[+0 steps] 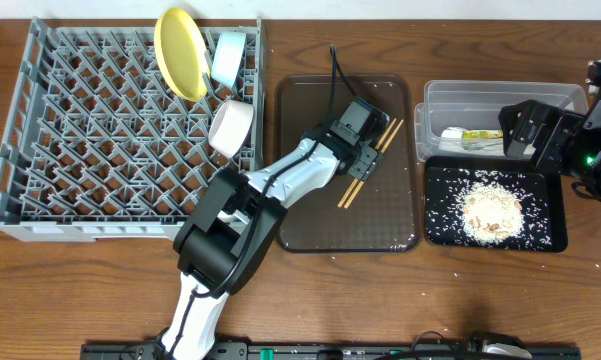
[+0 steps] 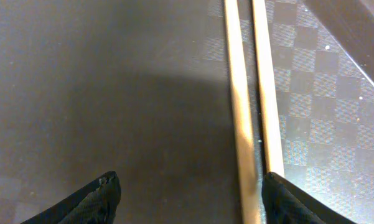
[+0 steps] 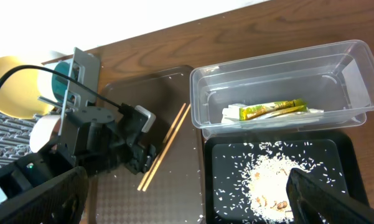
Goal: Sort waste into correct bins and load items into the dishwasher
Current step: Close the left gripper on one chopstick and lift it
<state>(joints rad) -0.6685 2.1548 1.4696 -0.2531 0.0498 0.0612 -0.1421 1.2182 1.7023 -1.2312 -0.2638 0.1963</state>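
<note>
Left pincer gapes open over the wooden chopsticks on the brown tray — right pincer also spread, empty, by the clear tub.

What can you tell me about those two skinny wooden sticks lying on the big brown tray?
The pair of thin, pale wooden chopsticks lies flat on the dark brown serving tray, slanting across its right half. The two sticks sit side by side, nearly parallel, with a narrow gap between them. They look smooth, straight and unbroken. The left gripper is open around their middle, with the sticks close to one finger. I cannot tell if it touches them. It does not pinch them yet.
</note>
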